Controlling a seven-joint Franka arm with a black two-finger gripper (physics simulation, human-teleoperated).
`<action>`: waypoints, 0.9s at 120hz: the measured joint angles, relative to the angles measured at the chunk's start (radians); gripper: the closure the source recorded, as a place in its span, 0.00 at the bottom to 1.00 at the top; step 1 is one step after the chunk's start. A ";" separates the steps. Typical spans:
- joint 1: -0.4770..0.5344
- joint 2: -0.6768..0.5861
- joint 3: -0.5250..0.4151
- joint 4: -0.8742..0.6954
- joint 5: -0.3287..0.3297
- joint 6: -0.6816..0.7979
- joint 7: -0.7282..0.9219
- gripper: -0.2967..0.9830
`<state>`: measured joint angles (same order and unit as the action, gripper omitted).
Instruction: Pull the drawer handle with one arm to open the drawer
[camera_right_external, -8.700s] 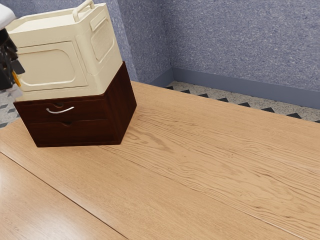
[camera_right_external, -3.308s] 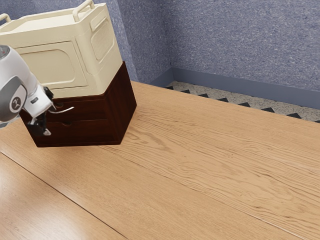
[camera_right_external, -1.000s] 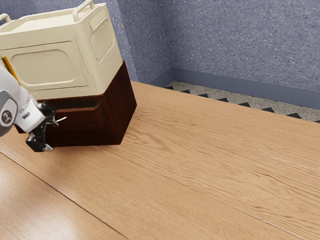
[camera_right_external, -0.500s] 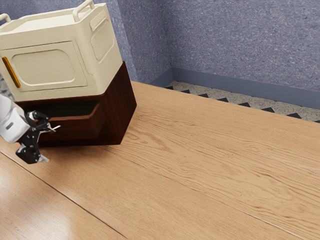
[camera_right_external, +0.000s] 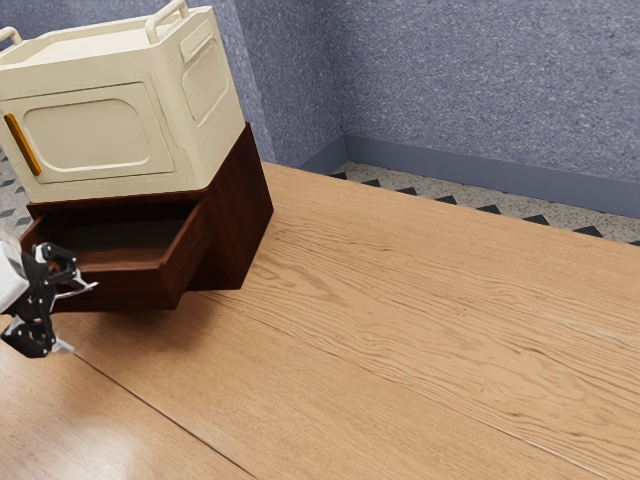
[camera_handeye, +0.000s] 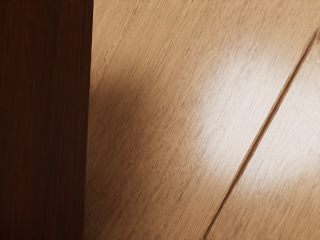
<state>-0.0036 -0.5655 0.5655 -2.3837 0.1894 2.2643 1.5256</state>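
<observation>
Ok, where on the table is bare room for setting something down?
The pale wooden table is bare from the dark wooden cabinet to the exterior view's right edge. Crowded: around the black pincer by the open wooden drawer, and the cabinet's top, under the cream rectangular box.

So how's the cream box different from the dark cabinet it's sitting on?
The cream box is pale, while the cabinet is dark reddish-brown. The cabinet has a drawer pulled out, but the box's front panel sits flush. The box has raised loop handles on top; the cabinet's top carries the box. Both are boxy and flat-sided overall.
</observation>
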 joint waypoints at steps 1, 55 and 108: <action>0.001 -0.002 -0.001 -0.002 -0.001 -0.001 0.000 0.14; 0.043 -0.117 -0.051 -0.021 0.065 -0.130 0.001 0.36; 0.058 -0.049 -0.082 0.219 0.033 -0.366 -0.056 0.25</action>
<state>0.0546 -0.6143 0.4838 -2.1646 0.2225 1.8986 1.4698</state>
